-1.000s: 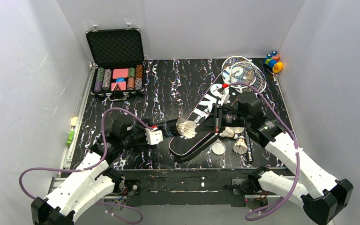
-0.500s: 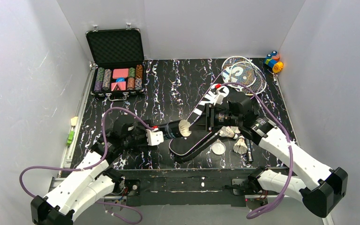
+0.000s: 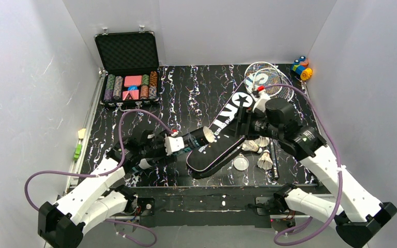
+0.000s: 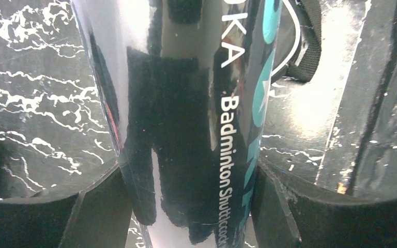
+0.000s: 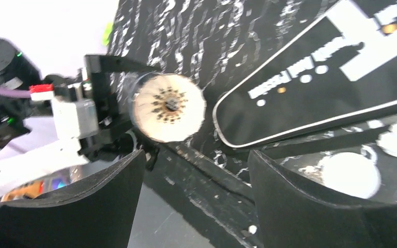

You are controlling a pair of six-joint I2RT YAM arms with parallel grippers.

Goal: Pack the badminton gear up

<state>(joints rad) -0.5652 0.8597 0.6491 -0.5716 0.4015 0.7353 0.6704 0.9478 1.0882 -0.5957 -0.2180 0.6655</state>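
Tube [image 3: 195, 139] pinched across its body by the left gripper [image 3: 171, 146], over the near middle of the desk [image 3: 186, 93]. Its long axis runs left to right, with the open mouth pointing right over the black bag [image 3: 232, 111]. A shuttlecock [image 5: 169, 107] sits inside that mouth. The right gripper [image 5: 196, 170] faces it, fingers spread, holding nothing.

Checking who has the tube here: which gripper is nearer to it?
Left. The left gripper is clamped round the tube, partway along it. The right gripper is open and empty, facing the tube's open end but apart from it.
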